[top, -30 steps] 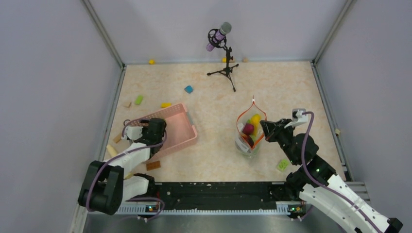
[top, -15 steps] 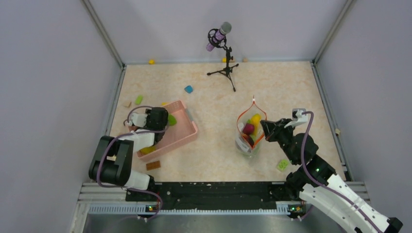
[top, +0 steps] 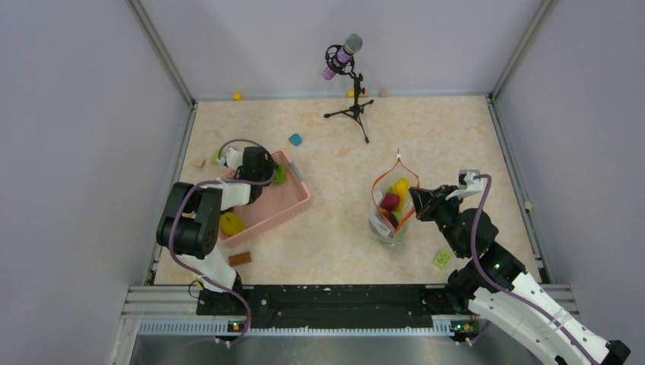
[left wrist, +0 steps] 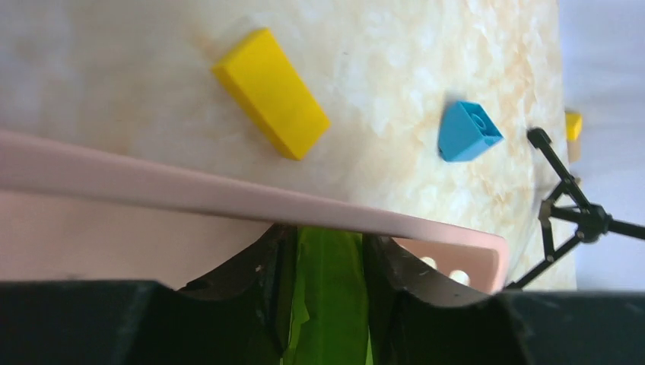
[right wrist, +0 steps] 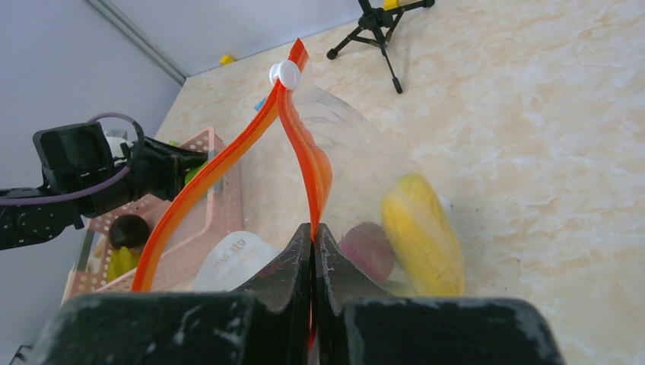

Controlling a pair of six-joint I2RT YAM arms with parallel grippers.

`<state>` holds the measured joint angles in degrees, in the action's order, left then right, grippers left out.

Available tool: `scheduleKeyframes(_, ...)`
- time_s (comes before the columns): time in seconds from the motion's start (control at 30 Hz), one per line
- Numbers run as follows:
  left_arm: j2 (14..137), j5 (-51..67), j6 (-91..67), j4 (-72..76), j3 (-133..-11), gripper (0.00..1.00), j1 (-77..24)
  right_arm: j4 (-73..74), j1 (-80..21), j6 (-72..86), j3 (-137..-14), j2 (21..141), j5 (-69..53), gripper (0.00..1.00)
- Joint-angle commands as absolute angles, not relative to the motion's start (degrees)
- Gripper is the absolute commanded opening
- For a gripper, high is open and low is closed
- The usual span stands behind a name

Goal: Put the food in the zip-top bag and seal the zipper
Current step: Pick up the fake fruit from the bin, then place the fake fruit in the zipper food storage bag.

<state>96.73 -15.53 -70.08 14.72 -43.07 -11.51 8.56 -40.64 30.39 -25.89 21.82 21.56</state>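
The clear zip-top bag (top: 389, 209) stands open right of centre, with yellow (right wrist: 422, 228) and maroon (right wrist: 366, 251) food inside. My right gripper (right wrist: 312, 230) is shut on the near side of the orange zipper (right wrist: 304, 152); its white slider (right wrist: 287, 74) sits at the far end. My left gripper (top: 268, 173) is at the far rim of the pink basket (top: 283, 207), jaws pressed against both sides of a bright green food piece (left wrist: 331, 304). A yellow-green piece (top: 230, 223) and a dark brown round piece (right wrist: 128, 230) lie in the basket.
A microphone on a tripod (top: 351, 84) stands at the back centre. A yellow block (left wrist: 271, 93) and a blue block (left wrist: 468, 131) lie just beyond the basket. A brown block (top: 239, 259) sits near the left base and a green block (top: 443, 258) beside the right arm.
My left gripper travelled from the basket's near left side to its far rim and closed on the green piece. The right arm and bag stayed still.
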Motion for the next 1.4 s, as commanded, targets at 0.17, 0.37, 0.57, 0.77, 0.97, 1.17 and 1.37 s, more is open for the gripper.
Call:
scheduleKeyframes(0.17,95.6,-7.5,-64.7,14.2,-42.6,0.22,-11.3,7.0,-40.8,29.5,-25.7,21.9,22.6,0.0)
scheduleKeyframes(0.37,85.9,-8.8,-63.1,12.6,-39.1,0.06,-11.3,7.1,-40.7,29.6,-25.7,22.0,22.4,0.0)
scheduleKeyframes(0.57,73.9,-11.7,-60.7,8.2,-35.6,0.0,-11.3,7.1,-40.7,29.7,-25.7,21.6,22.1,0.0)
scheduleKeyframes(0.77,58.7,-9.6,-55.7,7.6,-33.0,0.0,-11.6,7.0,-40.7,29.7,-25.8,21.3,21.7,0.0)
scheduleKeyframes(0.97,52.3,12.6,-48.4,18.6,-34.2,0.0,-12.5,7.4,-40.7,29.4,-26.2,21.2,20.7,0.0)
scheduleKeyframes(1.17,51.4,8.3,-39.4,16.4,-41.2,0.0,-26.0,8.0,-40.7,29.1,-26.8,21.1,19.5,0.0)
scheduleKeyframes(1.37,54.4,8.5,-35.3,21.7,-45.0,0.0,-37.1,8.5,-40.7,28.7,-27.3,20.7,19.5,0.0)
